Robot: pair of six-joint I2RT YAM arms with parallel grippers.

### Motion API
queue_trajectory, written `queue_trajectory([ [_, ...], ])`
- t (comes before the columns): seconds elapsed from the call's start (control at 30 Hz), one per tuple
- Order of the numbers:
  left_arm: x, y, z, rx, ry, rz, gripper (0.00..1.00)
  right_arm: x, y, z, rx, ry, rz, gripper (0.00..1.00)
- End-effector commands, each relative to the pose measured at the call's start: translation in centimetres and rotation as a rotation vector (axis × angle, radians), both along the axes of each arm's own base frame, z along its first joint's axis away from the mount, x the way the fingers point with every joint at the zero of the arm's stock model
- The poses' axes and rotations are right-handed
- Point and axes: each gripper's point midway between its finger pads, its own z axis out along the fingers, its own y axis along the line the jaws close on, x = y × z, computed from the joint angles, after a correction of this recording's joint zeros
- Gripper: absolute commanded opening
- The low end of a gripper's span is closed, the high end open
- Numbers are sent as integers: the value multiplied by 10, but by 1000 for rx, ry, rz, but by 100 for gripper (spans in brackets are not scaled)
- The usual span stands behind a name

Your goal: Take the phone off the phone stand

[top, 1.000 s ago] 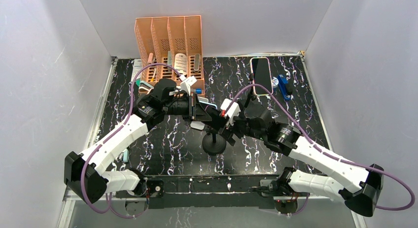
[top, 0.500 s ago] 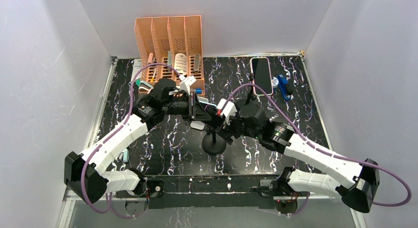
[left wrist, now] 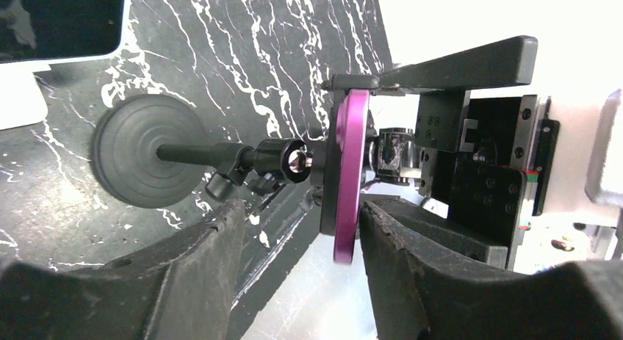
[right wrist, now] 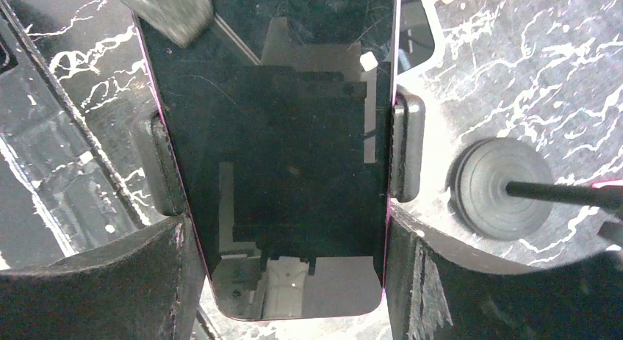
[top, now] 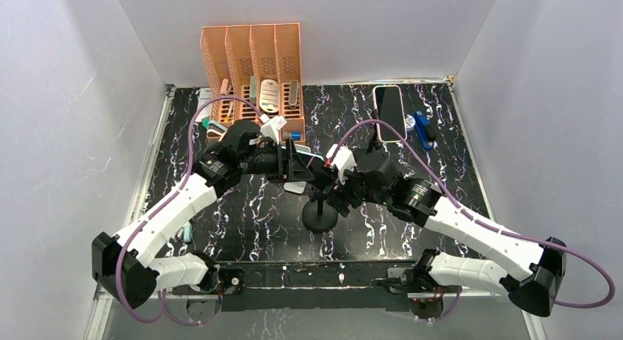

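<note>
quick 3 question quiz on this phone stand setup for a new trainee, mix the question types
1. True or false: the phone is already free of the phone stand.
2. Multiple choice: the left gripper has its fingers A) apart, either side of the phone's thin edge; B) clamped shut above it; C) out of its own camera's view.
3. Fill in: a second phone lies flat on the table at the far ___ side.

Key:
1. False. The stand's side clamps sit on the phone's edges.
2. A
3. right
</note>
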Motion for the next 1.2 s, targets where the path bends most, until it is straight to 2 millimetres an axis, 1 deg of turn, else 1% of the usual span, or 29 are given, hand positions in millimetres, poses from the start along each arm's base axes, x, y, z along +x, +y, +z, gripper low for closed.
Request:
queue_trajectory([
  [0.0,1,16,22,-20,-120,77,59,0,8,56,176,-1,-55,56],
  [0.03,3,20,28,-38,-159,103,62,-1,8,58,195,21,-74,56],
  [0.1,8,29,33,-59,-222,178,70,-2,8,59,218,49,-101,56],
  [0.17,11,35,45,-114,-290,233,74,-3,9,60,238,80,-126,56],
  [0.2,9,39,53,-149,-321,255,75,-3,10,60,246,96,-135,57],
  [0.23,8,41,57,-178,-337,272,76,-3,11,59,254,111,-150,56],
  [0.33,7,44,63,-246,-368,305,76,-2,11,58,283,138,-187,57],
  [0.4,5,45,63,-277,-377,319,76,-1,11,58,303,144,-208,57],
  [0.47,3,44,60,-300,-370,319,80,1,10,58,318,143,-224,57],
  [0.63,-2,34,50,-306,-346,287,80,4,9,55,316,142,-246,57],
  [0.73,-9,24,45,-289,-349,265,80,5,7,50,297,131,-248,57],
  [0.83,-19,9,37,-259,-353,243,79,5,4,44,274,115,-244,57],
  [0.93,-25,-4,27,-231,-332,235,75,5,1,39,257,106,-240,56],
  [1.0,-24,-9,21,-218,-309,243,72,4,-1,38,251,100,-234,56],
  [1.17,-24,-18,21,-225,-260,267,63,-1,-4,33,245,99,-215,55],
])
